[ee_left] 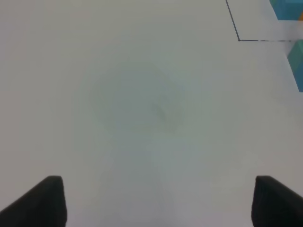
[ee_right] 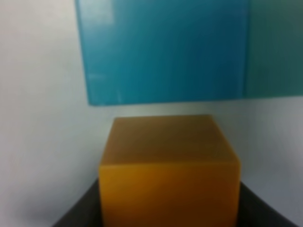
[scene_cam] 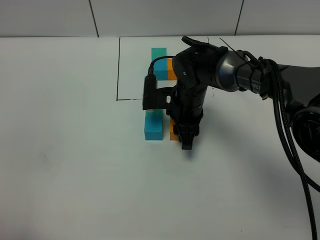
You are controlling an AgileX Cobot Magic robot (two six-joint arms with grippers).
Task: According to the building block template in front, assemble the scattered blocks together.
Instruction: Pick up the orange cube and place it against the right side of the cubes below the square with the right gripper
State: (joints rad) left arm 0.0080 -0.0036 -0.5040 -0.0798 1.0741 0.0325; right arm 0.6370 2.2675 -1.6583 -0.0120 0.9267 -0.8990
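Note:
The building block template (scene_cam: 159, 61), a teal, blue and orange trio, lies inside the black drawn frame (scene_cam: 119, 70) at the back. In front of the frame the scattered blue block (scene_cam: 153, 130) touches the teal block (scene_cam: 151, 116), which the arm partly hides. My right gripper (scene_cam: 185, 142) points down, shut on the orange block (scene_cam: 173, 132), just right of the blue one with a narrow gap. The right wrist view shows the orange block (ee_right: 168, 175) between dark fingers (ee_right: 80, 208), with blue (ee_right: 165, 52) and teal (ee_right: 274, 47) beyond. My left gripper (ee_left: 156, 203) is open over bare table.
The white table (scene_cam: 65, 165) stretches wide to the left and front of the blocks. The right arm and its cables (scene_cam: 285, 115) cross from the right edge. In the left wrist view a corner of the black frame (ee_left: 239, 40) shows.

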